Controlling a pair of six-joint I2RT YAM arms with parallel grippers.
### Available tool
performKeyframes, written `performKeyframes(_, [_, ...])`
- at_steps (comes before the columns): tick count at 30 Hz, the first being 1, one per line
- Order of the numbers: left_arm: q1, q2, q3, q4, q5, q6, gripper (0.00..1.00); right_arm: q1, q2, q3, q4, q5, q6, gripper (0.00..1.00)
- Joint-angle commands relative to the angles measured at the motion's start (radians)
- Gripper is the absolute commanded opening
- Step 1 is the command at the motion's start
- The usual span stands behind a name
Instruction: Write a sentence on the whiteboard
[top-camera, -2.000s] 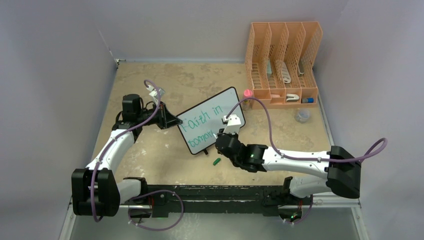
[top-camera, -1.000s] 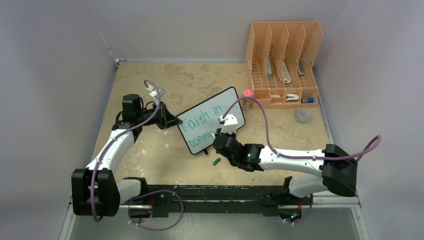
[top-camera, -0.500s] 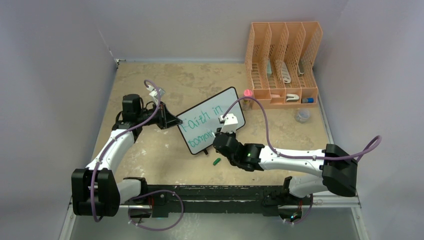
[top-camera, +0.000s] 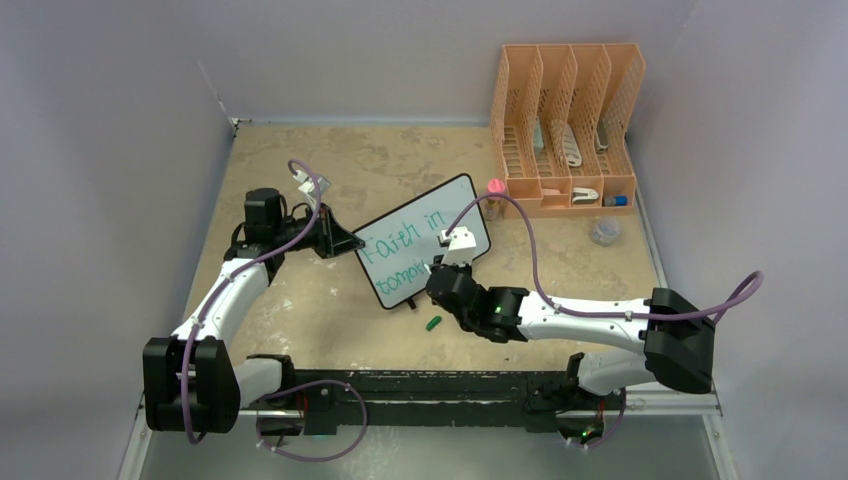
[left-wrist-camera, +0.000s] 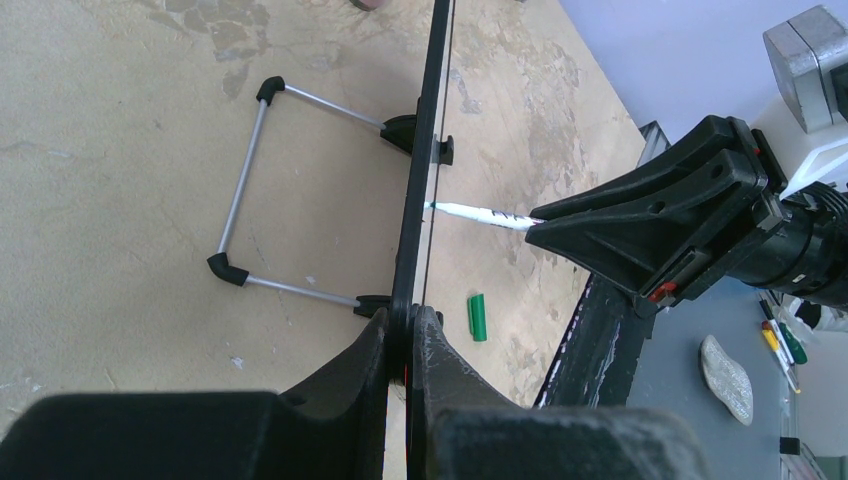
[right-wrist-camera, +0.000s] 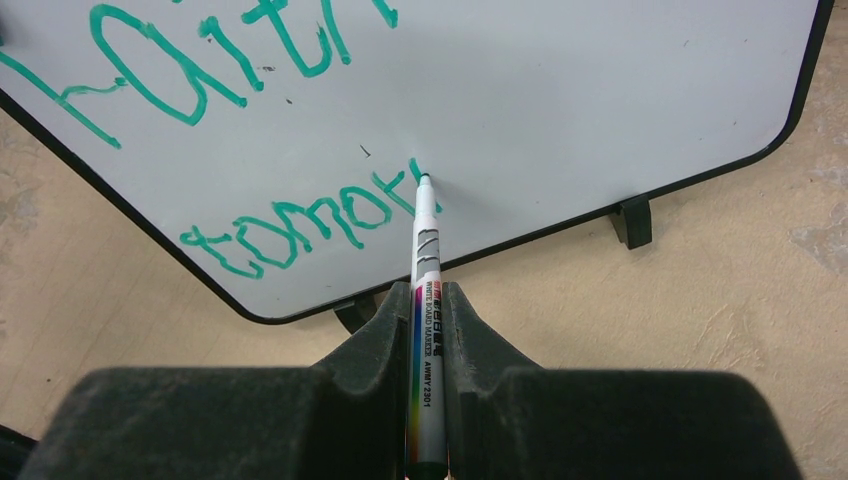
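Observation:
The whiteboard (top-camera: 462, 205) stands tilted on the table, its black edge (left-wrist-camera: 425, 150) running away from the left wrist camera. My left gripper (top-camera: 350, 243) (left-wrist-camera: 407, 318) is shut on the board's left edge. My right gripper (top-camera: 438, 278) (right-wrist-camera: 428, 295) is shut on a white marker (right-wrist-camera: 424, 250). The marker's tip touches the board just after the last green letter. The sentence (top-camera: 400, 248) reads "Faith in" on the upper line and "tomor" (right-wrist-camera: 300, 225) below it. A green marker cap (top-camera: 433, 323) (left-wrist-camera: 478, 316) lies on the table in front of the board.
An orange file rack (top-camera: 565, 120) stands at the back right, with a pink-capped item (top-camera: 494, 188) by its left corner and a small clear container (top-camera: 604, 231) in front. The board's wire stand (left-wrist-camera: 245, 190) sticks out behind it. Walls close in on three sides.
My right gripper has shifted slightly left and toward the board with the marker, then held almost still. The left arm and the board have not moved.

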Motion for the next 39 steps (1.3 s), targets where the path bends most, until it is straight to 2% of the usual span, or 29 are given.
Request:
performKeyframes(1, [-0.011,0.001,0.013,-0.048,-0.046,0.025,0.00,-0.014,-0.022,0.039,0.043,0.060,0.000,0.00])
performKeyframes(26, [-0.012,0.000,0.014,-0.049,-0.054,0.025,0.00,-0.025,-0.032,0.022,-0.001,0.052,0.045,0.00])
performKeyframes(39, [-0.012,0.005,0.014,-0.049,-0.058,0.025,0.00,-0.025,-0.089,-0.024,0.015,0.016,0.037,0.00])
